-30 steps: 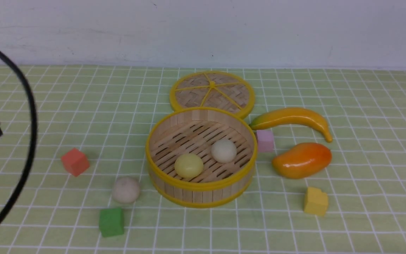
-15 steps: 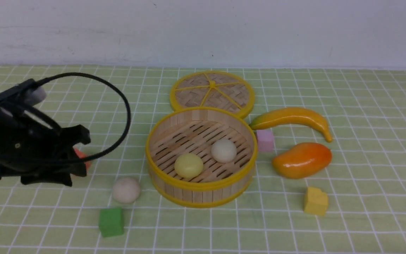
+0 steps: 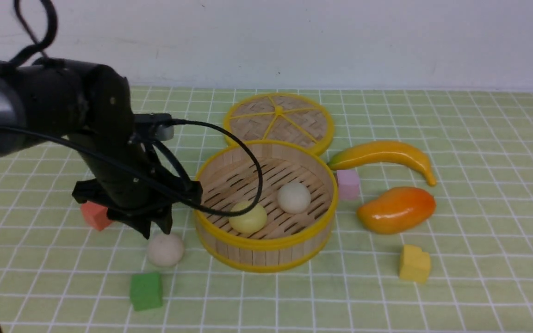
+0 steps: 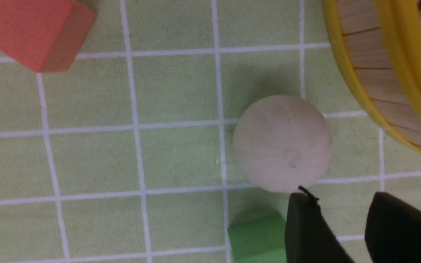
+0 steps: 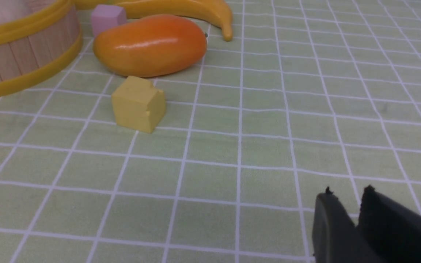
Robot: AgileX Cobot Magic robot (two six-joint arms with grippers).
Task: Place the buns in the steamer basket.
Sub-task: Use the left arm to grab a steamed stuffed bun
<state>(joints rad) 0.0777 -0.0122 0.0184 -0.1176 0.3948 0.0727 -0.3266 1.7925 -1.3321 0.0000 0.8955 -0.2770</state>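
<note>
**Now the left arm is over the last bun**

Already a pale yellow bun (image 3: 248,217) and an off-white bun (image 3: 294,197) lie on the slatted floor of the steamer basket (image 3: 266,243), in the middle of the front view. The third bun (image 3: 165,249) sits on the worktop (image 3: 479,277) at lower left of centre, just beside the basket's outer wall. A green cube (image 3: 146,290) is near it toward the bottom edge, and a red cube (image 3: 94,216) lies further left.

A second ago the left arm barely showed at the left edge. It has since swung across, and the left end effector (image 3: 158,231) now hangs just above the loose bun, fingers apart and holding nothing. In the left wrist view the bun lies just ahead of the fingertips, not between them, so a small correction probably comes before the descent. With that pick and one drop, the task should be finished.

The right end effector (image 5: 348,193) sits low over bare worktop, well away from the yellow cube. Only a sliver shows between its fingers, but they are partly open.
</note>
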